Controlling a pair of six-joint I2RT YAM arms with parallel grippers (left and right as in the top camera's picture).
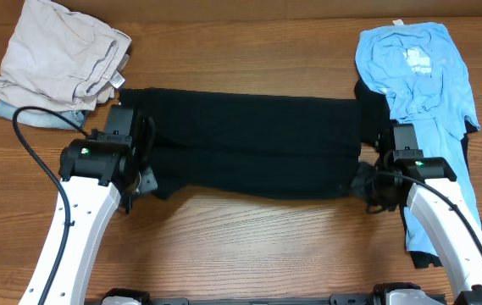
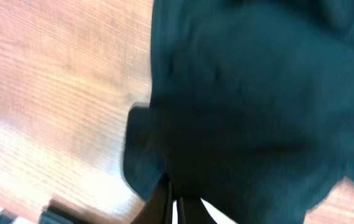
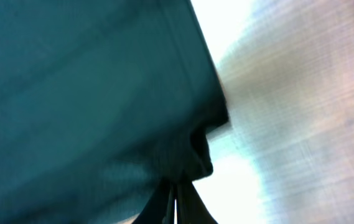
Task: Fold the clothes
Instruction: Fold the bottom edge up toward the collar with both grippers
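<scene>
The black garment (image 1: 249, 144) lies stretched in a long band across the middle of the table (image 1: 249, 246). Lengthwise creases suggest it is already doubled over once. The left pincer (image 1: 143, 176) is clamped on its near left corner and the right pincer (image 1: 366, 182) on its near right corner. In both wrist views the fingers are pinched tight together with dark cloth caught between them.

I judge the task to be about midway, with this one piece in mid-fold and not yet reduced to a compact stack. Two other garments look already folded and stacked. A beige garment (image 1: 63, 55) lies folded in a stack at the far left on top of a pale blue garment (image 1: 8, 110). A light blue T-shirt (image 1: 414, 76) lies crumpled at the far right, draped over a second black piece (image 1: 417, 250).

No basket, bin or box shows, and some garments rest on top of others.
</scene>
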